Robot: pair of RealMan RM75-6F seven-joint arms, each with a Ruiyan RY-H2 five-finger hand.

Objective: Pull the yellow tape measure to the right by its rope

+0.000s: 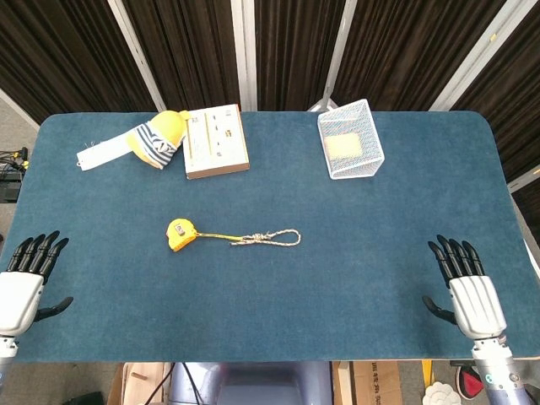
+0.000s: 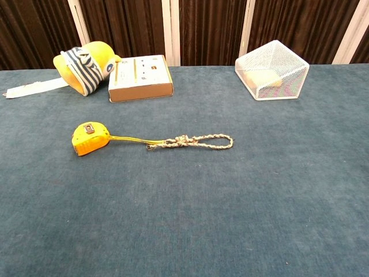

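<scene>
The yellow tape measure [image 1: 180,234] [image 2: 89,138] lies on the blue table, left of centre. A short length of yellow tape leads right to a knotted, looped rope [image 1: 272,238] [image 2: 199,141] lying flat on the cloth. My left hand [image 1: 24,283] hovers at the near left corner, fingers spread, holding nothing. At the near right edge my right hand [image 1: 468,289] is also spread and empty, far to the right of the rope's loop. Neither hand shows in the chest view.
At the back left sit a yellow striped plush toy [image 1: 156,139] on a white strip and a flat box [image 1: 216,140]. A white wire basket [image 1: 350,139] lies tipped at the back right. The table's blue cloth [image 1: 363,245] spreads between rope and right hand.
</scene>
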